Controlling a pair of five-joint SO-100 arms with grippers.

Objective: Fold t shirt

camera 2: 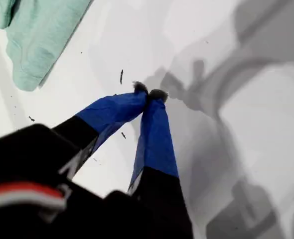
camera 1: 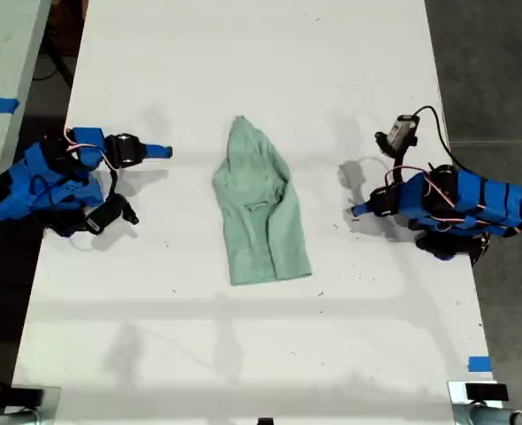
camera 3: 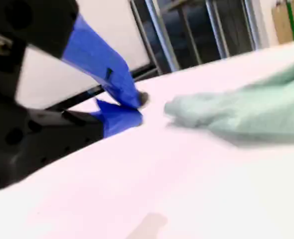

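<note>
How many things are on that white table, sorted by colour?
Blue: 2, an arm and another arm
Mint green: 1, the t shirt
Total: 3

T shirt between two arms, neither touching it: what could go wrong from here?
My first end effector and my second end effector are both shut, off the t shirt. Approaching shut, either could shove and bunch the cloth. It lies flat on the table, so a pinch might catch only one layer.
</note>
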